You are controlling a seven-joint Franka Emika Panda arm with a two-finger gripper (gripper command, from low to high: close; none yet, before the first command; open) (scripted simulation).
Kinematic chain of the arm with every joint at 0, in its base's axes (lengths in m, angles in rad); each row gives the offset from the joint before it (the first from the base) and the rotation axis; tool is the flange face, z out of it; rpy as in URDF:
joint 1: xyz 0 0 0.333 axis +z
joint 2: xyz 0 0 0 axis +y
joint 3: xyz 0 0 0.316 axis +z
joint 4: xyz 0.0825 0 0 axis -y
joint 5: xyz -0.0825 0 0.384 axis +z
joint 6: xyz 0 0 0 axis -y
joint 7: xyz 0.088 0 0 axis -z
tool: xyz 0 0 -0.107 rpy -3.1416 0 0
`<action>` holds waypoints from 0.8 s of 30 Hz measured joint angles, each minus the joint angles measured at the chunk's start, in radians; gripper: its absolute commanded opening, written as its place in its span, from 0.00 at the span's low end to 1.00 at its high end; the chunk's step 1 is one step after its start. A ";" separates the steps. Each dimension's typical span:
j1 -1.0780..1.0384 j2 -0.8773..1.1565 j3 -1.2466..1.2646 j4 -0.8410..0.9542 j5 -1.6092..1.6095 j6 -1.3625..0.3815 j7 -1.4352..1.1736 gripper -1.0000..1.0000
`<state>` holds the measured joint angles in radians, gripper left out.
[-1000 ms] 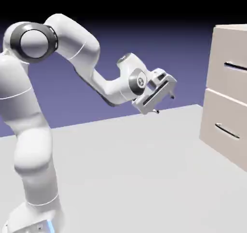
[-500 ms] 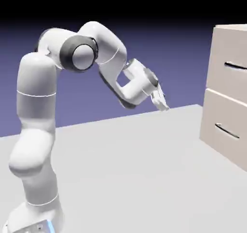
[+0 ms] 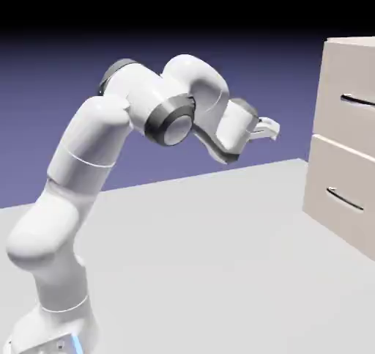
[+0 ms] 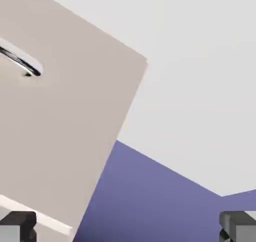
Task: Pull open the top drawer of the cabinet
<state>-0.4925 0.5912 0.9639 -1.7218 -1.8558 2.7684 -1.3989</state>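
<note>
The tool (image 3: 274, 130) is held open and empty, its fingertips spread wide at the two lower corners of the hand view, well apart from the cabinet (image 3: 354, 40). Beyond it, at the exterior view's right edge, the top drawer (image 3: 340, 70) is seen shut, above the lower drawer (image 3: 337, 171), with its thin dark handle (image 3: 359, 100) running across the front. In the hand view the bench (image 4: 200, 85) lies uppermost, so the handle showing there is judged to be the lower one, and it should not be taken for the target. The tool is best raised and turned toward the upper handle first, then squared to the drawer front so that one finger can be passed above the bar and one below. Closing should be left until the bar lies well between the pads, and the pull made straight out, as a slanted one could let the bar slip. Compared with half a second ago, the tool has been swung up from its downward slant and carried nearer the cabinet, while both drawers are unchanged.
</note>
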 measured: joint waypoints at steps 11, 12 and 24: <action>-0.113 0.260 0.215 0.243 -0.415 -0.060 -0.478 0.50; -0.123 0.283 0.235 0.265 -0.453 -0.066 -0.522 0.50; -0.197 0.517 0.419 0.507 -0.796 -0.105 -0.950 0.50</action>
<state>-0.6898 1.1084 1.3830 -1.2149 -2.6515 2.6631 -2.3485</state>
